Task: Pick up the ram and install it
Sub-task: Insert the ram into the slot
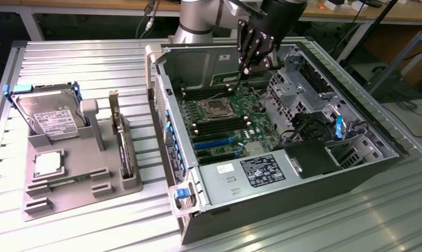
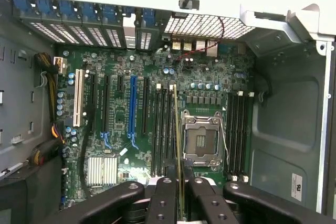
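My gripper [image 1: 248,67] hangs inside the open computer case [image 1: 288,178], above the far end of the motherboard [image 1: 228,128]. It is shut on the ram [image 1: 235,84], a thin stick that reaches out sideways from the fingertips above the board. In the wrist view the ram [image 2: 177,140] shows edge-on between the two black fingers [image 2: 161,200], with my gripper [image 2: 181,203] closed around it. The stick lines up over the dark memory slots [image 2: 160,129] right beside the processor socket [image 2: 202,137]. A large gap still separates the ram's lower edge from the slots.
More memory slots [image 2: 236,135] lie on the socket's other side. Drive cages and cables [image 1: 302,121] crowd the case on the exterior view's right. At the exterior view's left, a grey holder [image 1: 78,178] carries a hard drive [image 1: 53,115], a square silver chip [image 1: 48,163] and an expansion card [image 1: 120,136].
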Motion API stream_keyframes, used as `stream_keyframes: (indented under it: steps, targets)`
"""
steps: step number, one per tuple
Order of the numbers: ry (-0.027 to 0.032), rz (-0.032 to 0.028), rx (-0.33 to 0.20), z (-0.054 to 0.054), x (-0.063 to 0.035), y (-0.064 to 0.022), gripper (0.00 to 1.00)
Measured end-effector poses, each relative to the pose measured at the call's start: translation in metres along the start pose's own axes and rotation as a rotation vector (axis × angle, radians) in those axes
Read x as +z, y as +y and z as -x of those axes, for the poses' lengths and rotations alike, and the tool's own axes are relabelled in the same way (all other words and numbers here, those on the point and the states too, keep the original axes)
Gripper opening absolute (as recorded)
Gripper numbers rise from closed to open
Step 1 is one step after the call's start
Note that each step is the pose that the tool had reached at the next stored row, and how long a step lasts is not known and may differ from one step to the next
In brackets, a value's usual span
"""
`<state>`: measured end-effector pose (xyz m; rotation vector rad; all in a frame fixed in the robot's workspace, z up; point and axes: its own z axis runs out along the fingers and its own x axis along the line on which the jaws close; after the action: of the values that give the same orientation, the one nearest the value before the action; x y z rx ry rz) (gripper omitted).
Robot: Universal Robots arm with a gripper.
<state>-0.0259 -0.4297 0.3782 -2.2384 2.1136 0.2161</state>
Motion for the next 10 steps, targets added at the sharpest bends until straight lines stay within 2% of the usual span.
stream_keyframes:
  steps: [2, 4, 7, 10]
  targets:
    - [-0.0002, 0.0, 0.0, 0.0, 0.0004, -0.0001, 0.15]
    - [-0.0015, -0.0002, 0.002, -0.001, 0.0072, -0.0004, 0.15]
    - [-0.0048, -0.0093, 0.066, -0.003, 0.0193, -0.0012, 0.15]
    - [-0.0053, -0.01, 0.07, -0.003, 0.0264, -0.0016, 0.15]
